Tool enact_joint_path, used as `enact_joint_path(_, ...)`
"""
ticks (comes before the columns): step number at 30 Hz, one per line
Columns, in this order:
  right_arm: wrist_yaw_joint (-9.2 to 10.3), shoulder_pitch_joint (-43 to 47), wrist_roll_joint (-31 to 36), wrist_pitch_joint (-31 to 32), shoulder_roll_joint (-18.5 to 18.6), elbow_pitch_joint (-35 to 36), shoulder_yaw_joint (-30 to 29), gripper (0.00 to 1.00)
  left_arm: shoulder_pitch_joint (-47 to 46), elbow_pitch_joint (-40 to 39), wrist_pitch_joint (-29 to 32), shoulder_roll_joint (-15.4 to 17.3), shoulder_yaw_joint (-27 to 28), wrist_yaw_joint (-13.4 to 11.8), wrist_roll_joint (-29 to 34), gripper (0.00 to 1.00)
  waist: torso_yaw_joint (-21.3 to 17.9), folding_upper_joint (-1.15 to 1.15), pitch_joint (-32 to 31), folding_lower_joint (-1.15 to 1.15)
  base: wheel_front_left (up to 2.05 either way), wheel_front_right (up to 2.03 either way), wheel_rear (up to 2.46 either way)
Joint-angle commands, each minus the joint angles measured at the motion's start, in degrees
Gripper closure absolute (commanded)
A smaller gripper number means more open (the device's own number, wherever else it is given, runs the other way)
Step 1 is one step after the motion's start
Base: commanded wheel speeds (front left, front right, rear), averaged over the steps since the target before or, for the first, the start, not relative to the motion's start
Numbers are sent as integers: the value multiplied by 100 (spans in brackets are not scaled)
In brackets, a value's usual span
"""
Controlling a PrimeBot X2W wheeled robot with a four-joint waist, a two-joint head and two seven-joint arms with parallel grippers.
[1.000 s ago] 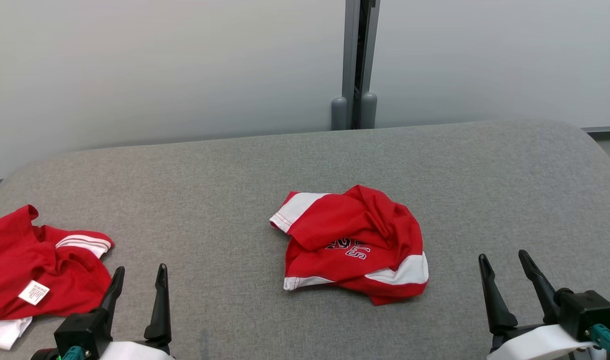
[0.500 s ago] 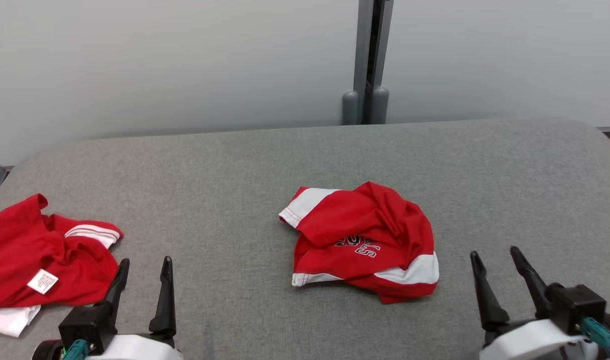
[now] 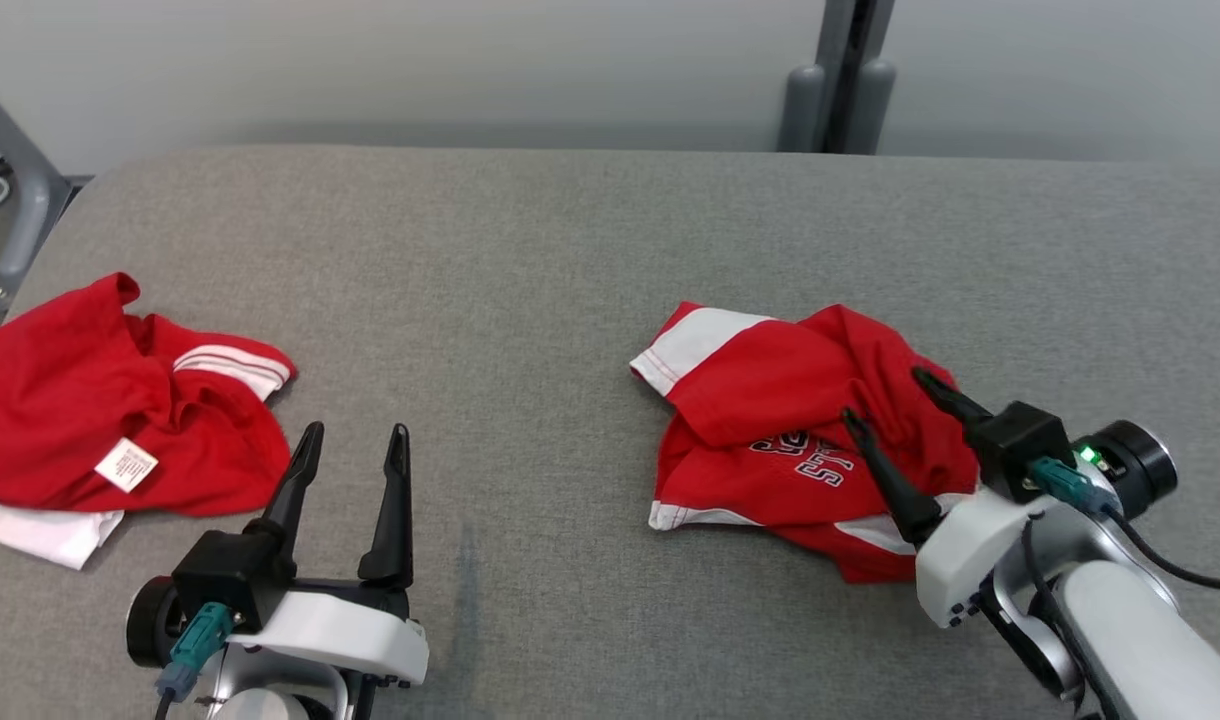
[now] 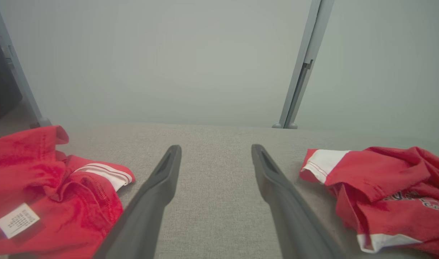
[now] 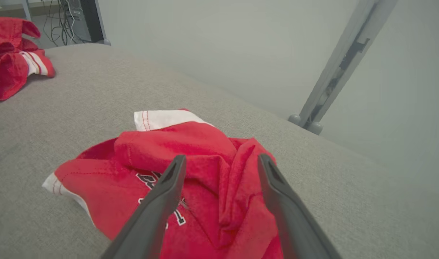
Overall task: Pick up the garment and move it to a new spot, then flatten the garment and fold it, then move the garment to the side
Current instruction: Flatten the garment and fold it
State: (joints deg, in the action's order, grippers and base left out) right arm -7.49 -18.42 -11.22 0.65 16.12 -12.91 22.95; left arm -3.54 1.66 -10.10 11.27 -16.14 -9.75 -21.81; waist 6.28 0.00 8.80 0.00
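Lying crumpled right of centre on the grey cloth-covered table [image 3: 530,300]: one red garment [image 3: 760,400] with white bands.

- Writing: black block lettering outlined in white [image 3: 810,462] across the front, mostly swallowed by folds. An "S" and a "T" can be made out in the head view; the rest can't be read.
- Orientation: the heap's long axis runs diagonally, from a white-banded sleeve cuff [image 3: 700,340] at the far-left end to a red-and-white hem corner at the near-right end. The cuff points away from the robot and to its left.
- Right gripper [image 3: 885,397]: poised over the near-right part of the garment, jaws spread wide with a raised ridge of cloth between them. Whether the tips touch the fabric cannot be told.
- Left gripper [image 3: 358,432]: above bare table, jaws equally wide, nothing between them.
- Second red garment [image 3: 80,410]: bunched at the table's left edge, well apart from the first. It has a white striped cuff and a white sewn-in label [image 3: 126,465], print too small to read.
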Motion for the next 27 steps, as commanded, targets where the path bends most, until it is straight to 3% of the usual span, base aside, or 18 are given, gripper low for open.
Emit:
enact_joint_path(1, 0, -289, -81, 64, 180, -204, 295, 0, -189, 98, -58, -35, -32, 63, -5, 0, 259, 0, 292, 0, 0, 0, 0)
enact_joint_path(7, 0, -994, -229, 287, 653, -679, 1277, 0, -504, 386, -213, -177, -123, 172, -27, 0, 430, 0, 514, 0, 0, 0, 0)
enact_joint_path(12, -1, -1350, -313, 535, 798, -958, 1812, 0, -621, 541, -290, -227, -137, 216, -47, 0, 417, 0, 575, 0, 0, 0, 0)
enact_joint_path(14, 0, -1558, -357, 694, 853, -1056, 2040, 71, -679, 600, -316, -239, -146, 240, -51, 0, 394, 0, 601, 0, 0, 0, 0)
enact_joint_path(15, 0, -1632, -436, 785, 856, -1101, 2145, 100, -701, 623, -325, -241, -150, 248, -41, 0, 381, 0, 613, 0, 0, 0, 0)
enact_joint_path(20, 0, -1895, -927, 885, 853, -951, 2042, 100, -774, 721, -368, -245, -158, 261, -16, 0, 295, 0, 661, 0, 0, 0, 0)
enact_joint_path(27, 1, -1420, -1892, 702, 606, -520, 899, 100, -797, 795, -413, -250, -132, 244, -37, 0, 124, 0, 654, 0, 0, 0, 0)
